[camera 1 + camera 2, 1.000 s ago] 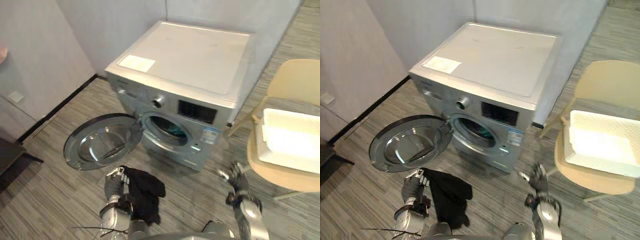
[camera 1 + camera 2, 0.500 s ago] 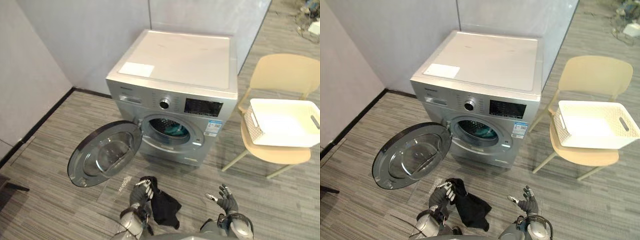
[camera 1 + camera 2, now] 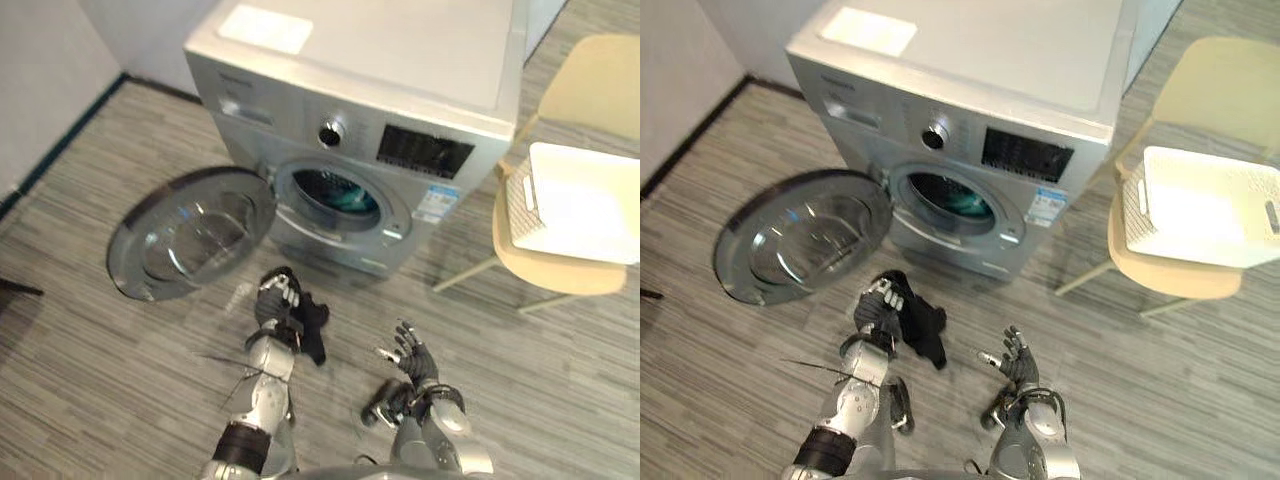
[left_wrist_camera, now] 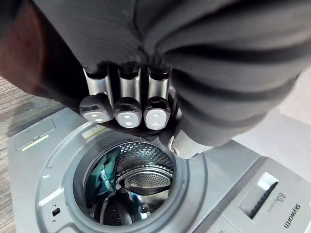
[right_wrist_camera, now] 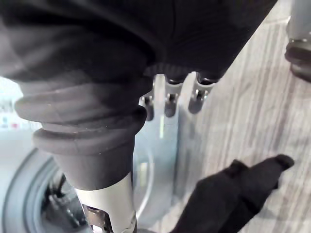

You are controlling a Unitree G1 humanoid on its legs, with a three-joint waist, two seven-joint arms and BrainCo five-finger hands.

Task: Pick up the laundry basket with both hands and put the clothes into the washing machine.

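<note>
The left hand (image 3: 278, 300) is curled round a black garment (image 3: 314, 330), which hangs crumpled from it, just in front of the washing machine (image 3: 400, 110) and below its drum opening. The right hand (image 3: 412, 352) is spread and empty. The round door (image 3: 185, 232) stands wide open over the striped grey floor (image 3: 100, 340). Teal cloth (image 4: 103, 170) lies in the drum. The white laundry basket (image 3: 518, 210) sits on a chair (image 3: 590, 90) to the right.

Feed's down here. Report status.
Left hand shut on black garment, short of drum. Right hand open, empty. Washer door wide open; laundry basket on chair.
</note>
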